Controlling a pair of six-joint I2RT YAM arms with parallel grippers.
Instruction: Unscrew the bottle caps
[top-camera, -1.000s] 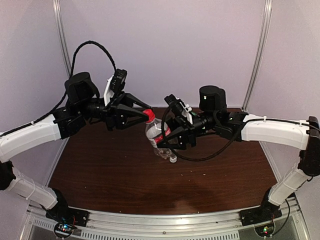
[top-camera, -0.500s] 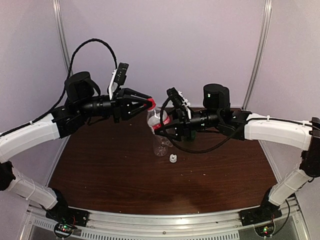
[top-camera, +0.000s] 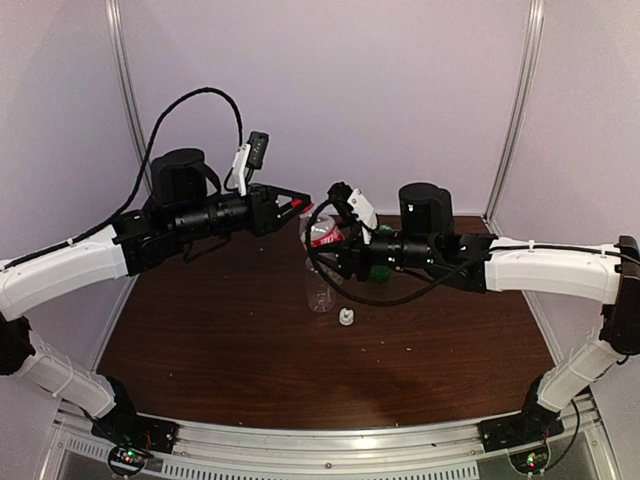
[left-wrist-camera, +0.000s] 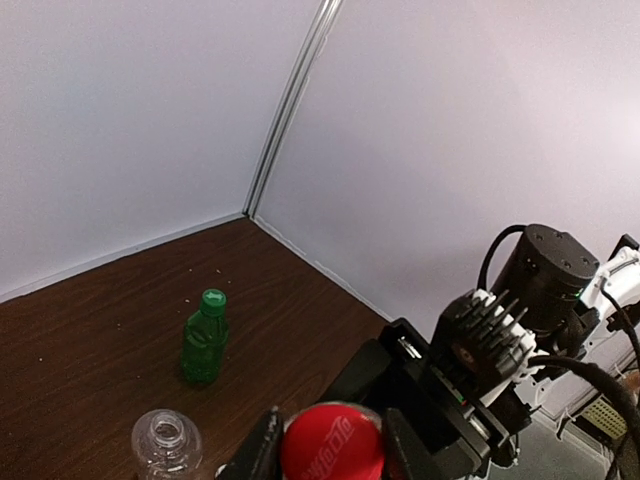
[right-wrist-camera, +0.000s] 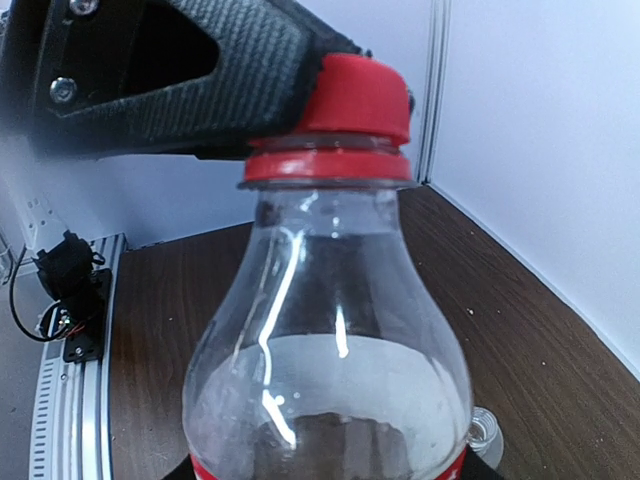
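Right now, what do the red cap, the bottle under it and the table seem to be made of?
The red cap looks like opaque plastic, smooth, slightly shiny. The bottle is probably clear glossy plastic: see-through, with bright reflection streaks. The table shows dark brown wood grain; veneer, laminate or solid wood, I cannot tell.

Both my arms reach in from the sides and meet in the middle, raised, with the elbows bowed outward. My left arm (top-camera: 70, 268) runs nearly level. Its pincer (top-camera: 298, 206) points right, and its fingers (left-wrist-camera: 258, 452) are clamped on either side of the red cap (left-wrist-camera: 331, 441). My right arm (top-camera: 545, 265) stretches left with a level wrist. Its pincer (top-camera: 328, 248) is closed around the labelled bottle (top-camera: 319, 282), just below my left pincer.
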